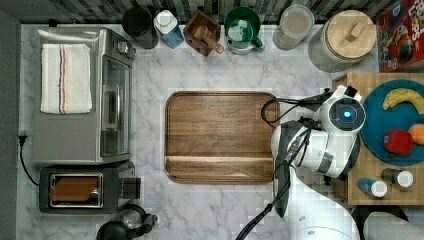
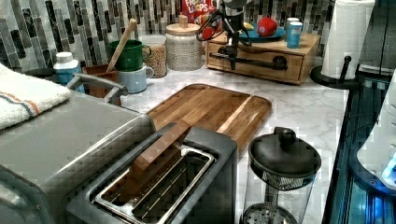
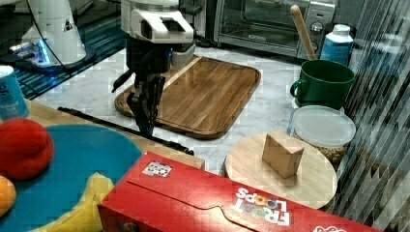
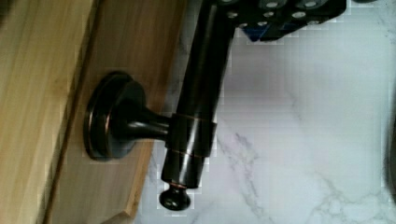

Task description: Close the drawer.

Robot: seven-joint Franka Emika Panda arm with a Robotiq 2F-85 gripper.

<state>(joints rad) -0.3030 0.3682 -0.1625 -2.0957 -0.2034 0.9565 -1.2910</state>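
**Pincer at the Drawer Handle**

The shallow light-wood drawer [image 2: 254,63] with a long black bar handle [image 2: 247,60] sits in a light wooden box under a blue plate [image 2: 264,35], beyond the far edge of the brown rounded-corner wooden board [image 2: 212,109] on the white marble counter [image 2: 308,112]. The drawer front lies close to flush with the box front. The pincer [image 3: 146,126] of the white arm points down and meets the handle bar. In the wrist view the bar [image 4: 196,107] runs beside a dark fingertip pad [image 4: 285,14]. Whether the fingers clamp the bar cannot be told.
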